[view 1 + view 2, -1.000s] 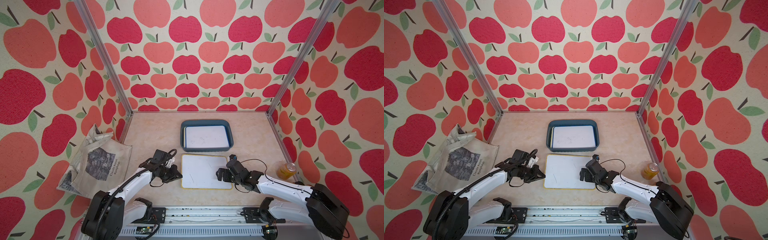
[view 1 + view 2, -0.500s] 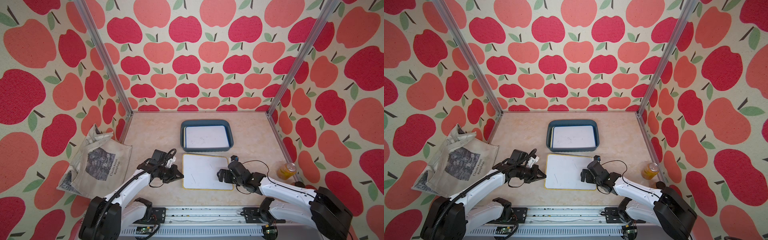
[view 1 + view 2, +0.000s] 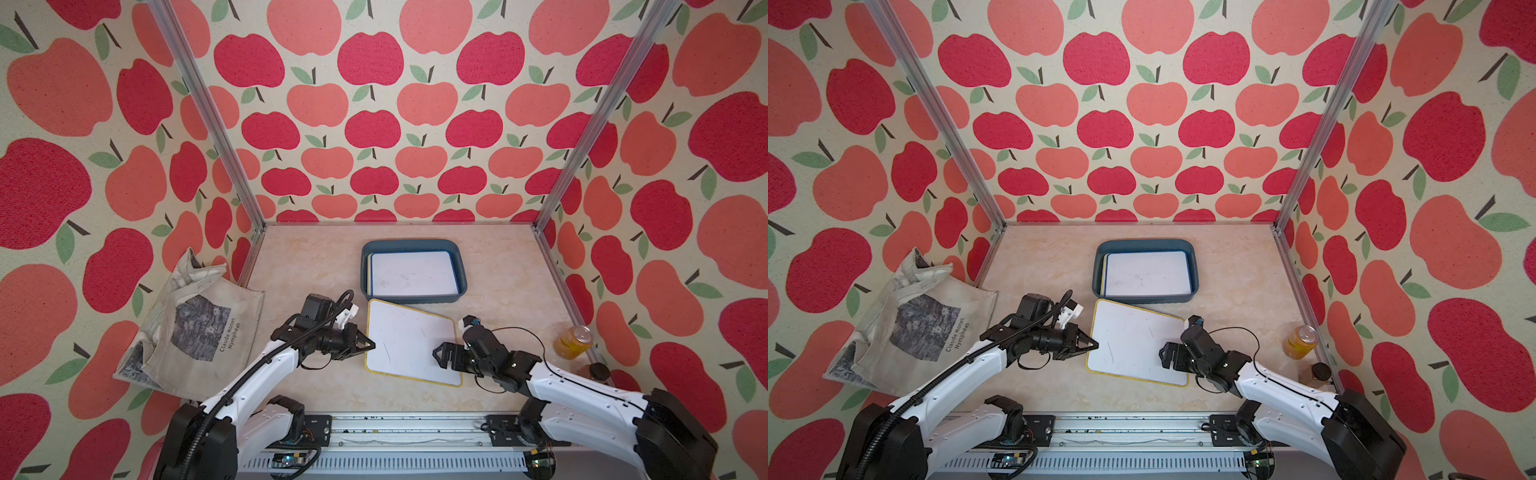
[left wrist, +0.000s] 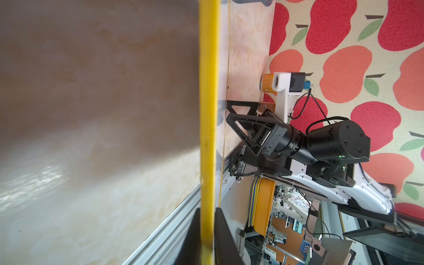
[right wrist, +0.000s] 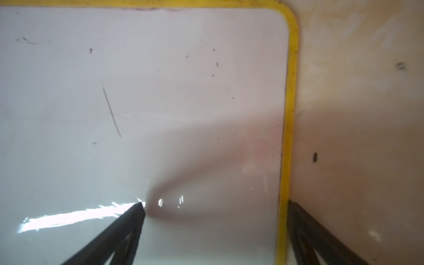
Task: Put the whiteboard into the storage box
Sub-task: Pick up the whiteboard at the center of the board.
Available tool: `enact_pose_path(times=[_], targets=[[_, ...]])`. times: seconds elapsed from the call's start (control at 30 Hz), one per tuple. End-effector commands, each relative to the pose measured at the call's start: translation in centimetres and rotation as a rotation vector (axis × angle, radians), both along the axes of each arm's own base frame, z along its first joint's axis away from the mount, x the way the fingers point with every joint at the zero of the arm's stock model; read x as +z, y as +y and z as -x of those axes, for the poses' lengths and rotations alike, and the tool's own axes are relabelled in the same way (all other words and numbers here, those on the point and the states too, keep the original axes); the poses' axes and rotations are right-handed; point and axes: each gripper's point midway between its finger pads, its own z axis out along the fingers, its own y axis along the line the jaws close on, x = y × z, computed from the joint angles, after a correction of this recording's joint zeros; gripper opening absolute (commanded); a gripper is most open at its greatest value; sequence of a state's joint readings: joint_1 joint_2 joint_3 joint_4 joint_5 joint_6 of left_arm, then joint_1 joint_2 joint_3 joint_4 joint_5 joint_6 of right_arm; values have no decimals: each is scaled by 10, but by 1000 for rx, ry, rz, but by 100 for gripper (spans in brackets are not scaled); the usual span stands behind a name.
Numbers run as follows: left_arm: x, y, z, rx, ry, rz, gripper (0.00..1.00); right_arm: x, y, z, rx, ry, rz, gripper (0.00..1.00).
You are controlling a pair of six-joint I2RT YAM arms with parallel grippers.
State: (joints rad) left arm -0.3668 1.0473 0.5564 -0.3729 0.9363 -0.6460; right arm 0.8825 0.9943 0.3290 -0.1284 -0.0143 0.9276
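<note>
While the yellow-framed whiteboard [image 3: 409,340] is tilted over the marbled beige table [image 3: 316,266], skewed a little, my left pincer [image 3: 370,344] is pressed together on its left edge. In my left wrist view the yellow frame [image 4: 207,137] runs straight between my two dark fingers [image 4: 223,241]. That edge is clear of the table.

My right pincer [image 3: 438,355] is spread and holds nothing. In my right wrist view one fingertip [image 5: 137,211] rests on the white surface [image 5: 160,103], and the other finger [image 5: 305,224] sits beyond the yellow frame, over the table.

Just behind the board stands the dark blue-grey storage box [image 3: 409,243]; the board's far left corner lies right by the box's near wall, and I cannot tell if they touch. A blue-framed whiteboard [image 3: 411,274] lies flat inside the box.

A printed cream tote bag [image 3: 195,328] slumps against the wall to my left. Well to my right, near the wall, stand an orange drink can [image 3: 575,340] and a dark-capped jar [image 3: 598,372].
</note>
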Motion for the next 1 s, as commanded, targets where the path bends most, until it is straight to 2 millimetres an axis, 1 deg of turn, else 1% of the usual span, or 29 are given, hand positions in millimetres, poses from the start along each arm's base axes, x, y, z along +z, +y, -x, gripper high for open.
enact_pose_path(times=[0.0,0.17,0.23,0.33,0.4,0.6,0.73,0.9,0.97], targets=[[18,-8,2,-44,-26,58,11,-21,0,51,102,246,-37,99],[19,-4,4,-35,-20,58,4,-19,-5,50,91,235,-39,99],[20,-4,4,-35,-20,58,3,-18,-7,49,86,231,-41,99],[22,-4,6,-39,-11,58,8,-18,-7,48,87,233,-45,99],[23,-3,5,-32,-6,51,12,-17,-6,47,89,233,-47,99],[22,-5,3,-19,15,46,17,-13,0,45,98,225,-70,99],[18,-8,3,-27,21,30,17,-12,2,43,101,223,-77,99],[14,-7,0,-11,28,3,16,-10,2,40,99,215,-70,99],[14,-5,-3,3,20,-19,18,-9,2,38,101,212,-65,99]])
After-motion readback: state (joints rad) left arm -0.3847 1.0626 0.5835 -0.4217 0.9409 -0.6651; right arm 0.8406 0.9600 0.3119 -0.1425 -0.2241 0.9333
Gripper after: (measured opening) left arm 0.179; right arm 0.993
